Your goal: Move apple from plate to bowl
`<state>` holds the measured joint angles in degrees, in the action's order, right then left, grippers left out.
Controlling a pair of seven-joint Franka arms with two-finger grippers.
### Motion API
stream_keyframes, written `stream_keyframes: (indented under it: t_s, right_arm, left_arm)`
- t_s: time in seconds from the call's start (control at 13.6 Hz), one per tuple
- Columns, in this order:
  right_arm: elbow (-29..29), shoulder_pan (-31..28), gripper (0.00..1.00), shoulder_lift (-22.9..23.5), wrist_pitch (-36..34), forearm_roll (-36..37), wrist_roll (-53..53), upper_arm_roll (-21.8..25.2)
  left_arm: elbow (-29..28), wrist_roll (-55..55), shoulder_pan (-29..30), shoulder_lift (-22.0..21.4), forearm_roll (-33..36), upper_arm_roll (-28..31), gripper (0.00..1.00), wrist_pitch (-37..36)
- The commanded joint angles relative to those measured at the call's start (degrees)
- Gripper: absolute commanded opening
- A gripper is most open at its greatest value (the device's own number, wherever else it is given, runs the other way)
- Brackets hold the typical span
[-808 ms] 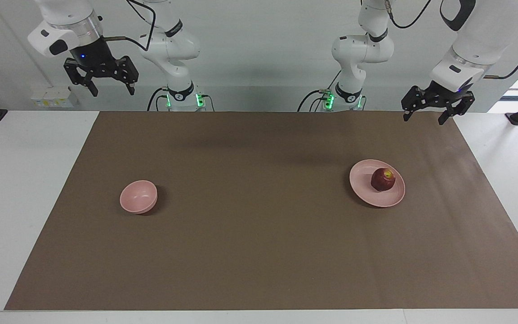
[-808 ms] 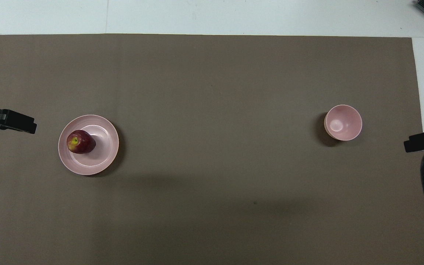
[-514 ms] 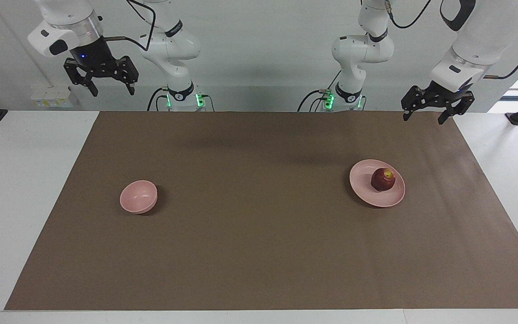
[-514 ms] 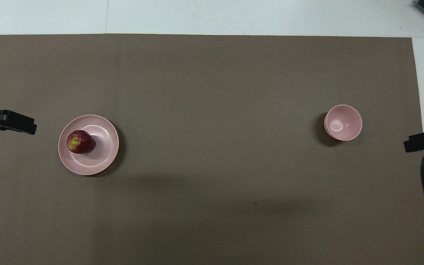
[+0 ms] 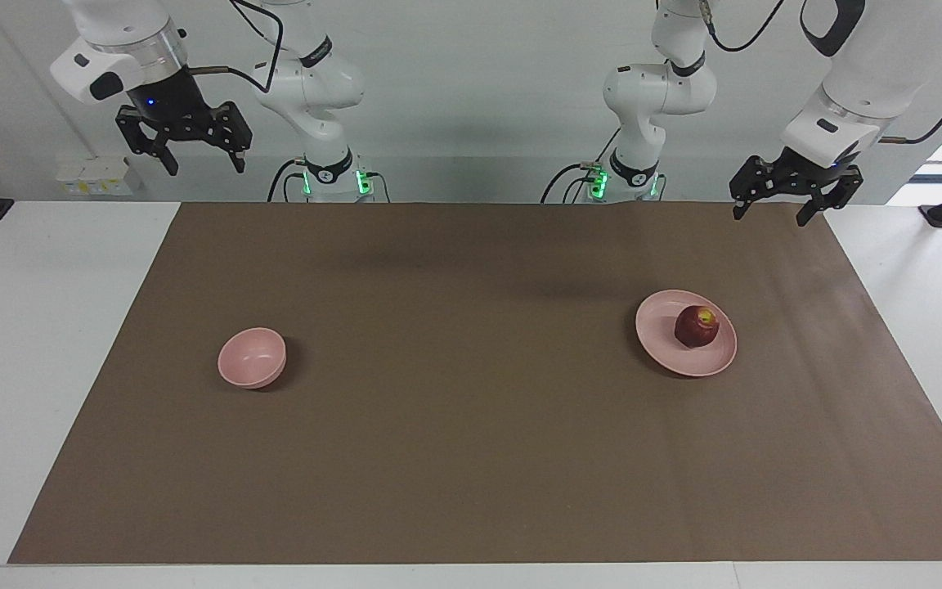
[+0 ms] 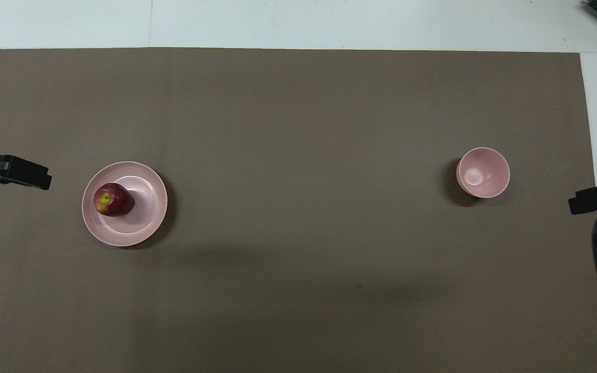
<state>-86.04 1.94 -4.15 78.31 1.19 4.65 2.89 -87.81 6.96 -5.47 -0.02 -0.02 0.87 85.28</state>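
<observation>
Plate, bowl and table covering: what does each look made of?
Plate: smooth matte pale pink with a soft sheen, probably plastic or melamine, though glazed ceramic is possible. Bowl: same pink and finish, likely the same material. Brown covering: thin, flat and matte, with straight cut edges on the white table; paper or thin fabric, can't tell which.

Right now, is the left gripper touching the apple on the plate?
Apart. The facing view shows the left gripper open and raised near the table's robot-side edge, with bare brown mat between it and the apple, which rests on the plate.
</observation>
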Motion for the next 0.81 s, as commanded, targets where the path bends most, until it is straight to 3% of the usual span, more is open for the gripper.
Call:
stream_keyframes:
  t_s: [0.0, 0.73]
  right_arm:
    - [0.61, -0.35, 1.0, 0.11, -0.79, -0.4, 1.5, 0.09]
    - [0.61, -0.35, 1.0, 0.11, -0.79, -0.4, 1.5, 0.09]
  left_arm:
    - [0.44, 0.25, 0.72, -0.41, -0.77, -0.26, 1.0, -1.07]
    - [0.44, 0.07, 0.72, -0.85, -0.77, -0.26, 1.0, -1.78]
